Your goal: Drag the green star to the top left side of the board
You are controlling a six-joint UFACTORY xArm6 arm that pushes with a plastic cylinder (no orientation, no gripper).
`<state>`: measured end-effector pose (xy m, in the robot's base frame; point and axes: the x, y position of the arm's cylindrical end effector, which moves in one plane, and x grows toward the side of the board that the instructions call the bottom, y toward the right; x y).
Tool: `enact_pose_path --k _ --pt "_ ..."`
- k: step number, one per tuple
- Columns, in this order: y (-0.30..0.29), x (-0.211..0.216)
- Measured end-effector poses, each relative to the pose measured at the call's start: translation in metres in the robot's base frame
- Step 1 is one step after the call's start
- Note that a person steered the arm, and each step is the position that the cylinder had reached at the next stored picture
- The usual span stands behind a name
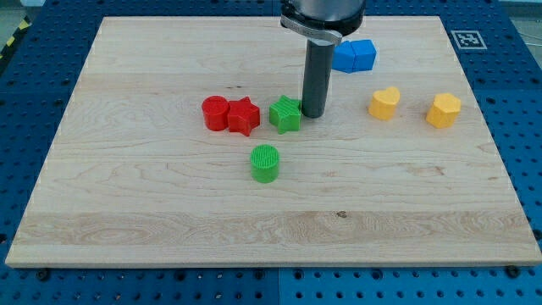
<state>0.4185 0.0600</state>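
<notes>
- Star (285, 113), green, is the task's block: a small chunky piece with blunt points and a ridged top, lying flat on the wooden board (169, 212) a little above the board's middle.
- Just to its left sits a red star (244, 115), near it but apart, and that red star touches a red cylinder (215, 112) on its own left.
- Below the green star, well apart from it, stands a green cylinder (265, 163) with a striped top.
- The rod comes straight down from a dark round mount at the view's top, upright and not tilted.
- My tip (312, 114) rests on the board just beside the green star's right edge; it looks to be touching the block, though the gap is too fine to be sure.
- There is no claw on this arm, only the bare rod, so nothing opens or closes.
- Right of the rod, a blue block (354, 55) lies near the board's top edge, its left end hidden behind the rod, so its shape is hard to make out.
- Farther right sit a yellow heart (384, 102) and a yellow hexagon (444, 110), apart from each other.
- The arm above the mount is cut off by the view's top.
</notes>
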Motion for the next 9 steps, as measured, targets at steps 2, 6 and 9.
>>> enact_pose_path --k 2,6,9 --pt "0.004 0.059" --pt "-0.015 0.019" --pt "-0.033 0.004"
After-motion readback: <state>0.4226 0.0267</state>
